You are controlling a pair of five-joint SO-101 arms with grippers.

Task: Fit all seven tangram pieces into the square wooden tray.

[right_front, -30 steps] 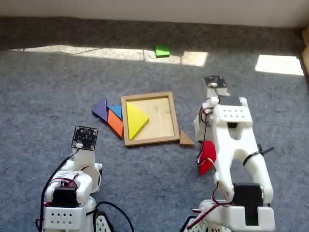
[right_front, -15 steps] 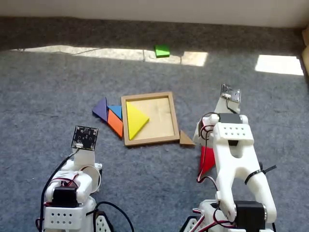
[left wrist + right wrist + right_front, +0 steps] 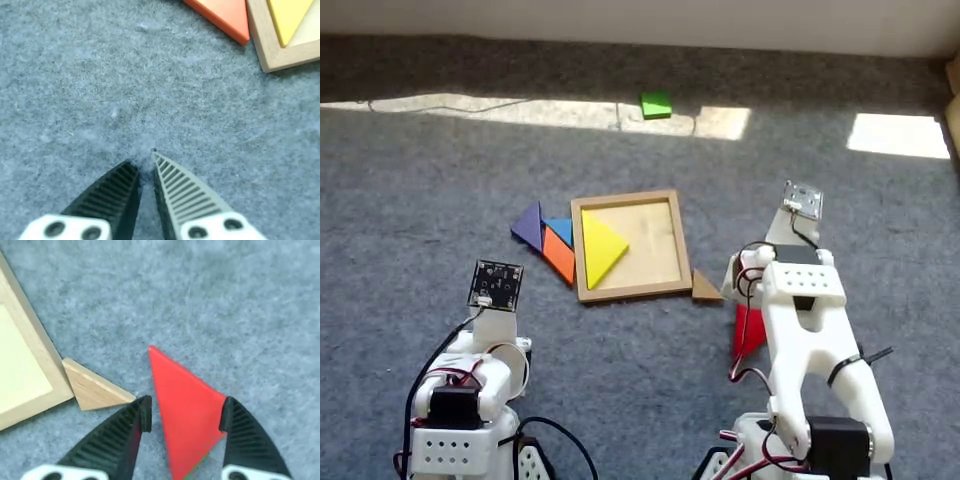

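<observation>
The square wooden tray [image 3: 670, 240] lies mid-carpet with a yellow triangle [image 3: 600, 248] inside it. Purple [image 3: 528, 226], blue [image 3: 558, 229] and orange [image 3: 558, 254] pieces lie against its left side. A tan triangle [image 3: 705, 288] sits at its near right corner, and a red triangle [image 3: 748, 328] lies just beyond that. My right gripper [image 3: 185, 415] is open, with one finger on each side of the red triangle [image 3: 187, 405]. My left gripper [image 3: 145, 167] is shut on nothing, low over bare carpet near the orange piece [image 3: 225, 15]. A green piece [image 3: 656, 105] lies far back.
The tan triangle [image 3: 92, 387] touches the tray's corner [image 3: 30, 375], close to the right gripper's black finger. The left arm's base [image 3: 460, 400] stands at the near left. Grey carpet stretches around the tray.
The right arm has turned its wrist and lowered its gripper a little over the red triangle. The left arm and the pieces by the tray have not moved.
</observation>
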